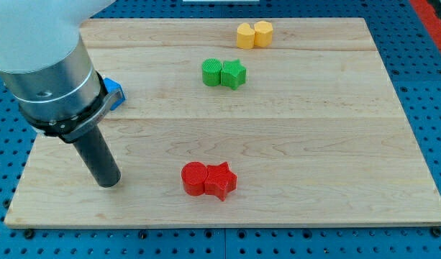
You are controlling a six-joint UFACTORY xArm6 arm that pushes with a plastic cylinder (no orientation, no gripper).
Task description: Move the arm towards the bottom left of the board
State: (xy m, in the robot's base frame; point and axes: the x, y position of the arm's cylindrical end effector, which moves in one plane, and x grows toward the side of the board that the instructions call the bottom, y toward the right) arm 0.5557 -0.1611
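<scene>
Tabletop (pixel 314 144): two red blocks (pixel 208 180), two green blocks (pixel 224 73), two yellow blocks (pixel 255 34), one blue block (pixel 115 92). My tip (pixel 107 183), a bare rod end effector holding nothing, left of red.

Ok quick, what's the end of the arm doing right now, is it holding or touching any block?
My tip: holds nothing, bare rod on the board near the view's bottom left, touching no block. The red blocks lie apart to its right, a blue block above it.

red blocks (pixel 208 180), green blocks (pixel 224 73), yellow blocks (pixel 255 34)
</scene>
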